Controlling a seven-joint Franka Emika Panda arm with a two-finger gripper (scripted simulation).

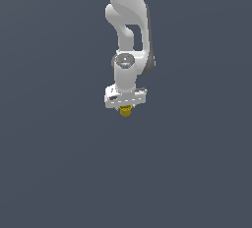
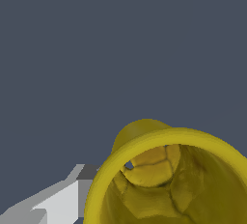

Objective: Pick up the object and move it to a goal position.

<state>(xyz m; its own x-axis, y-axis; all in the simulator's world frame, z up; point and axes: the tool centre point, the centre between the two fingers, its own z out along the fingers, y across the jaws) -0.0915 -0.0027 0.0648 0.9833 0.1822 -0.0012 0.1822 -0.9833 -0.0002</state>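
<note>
The object [image 1: 126, 111], a tiny yellow cup-like cylinder with a wider rim, sits directly under the white hand, between the fingers of my gripper [image 1: 126, 109]. In the wrist view the object [image 2: 169, 179] is very close, its open rim toward the camera and its hollow inside showing. One grey-white finger [image 2: 60, 201] presses against the rim's side; the other finger is out of frame. The gripper appears shut on the object. The frames do not show whether the object touches the surface.
The white arm [image 1: 129, 30] reaches down from the exterior view's top. A plain dark grey-blue ground [image 1: 59, 163] surrounds it. No goal marker shows.
</note>
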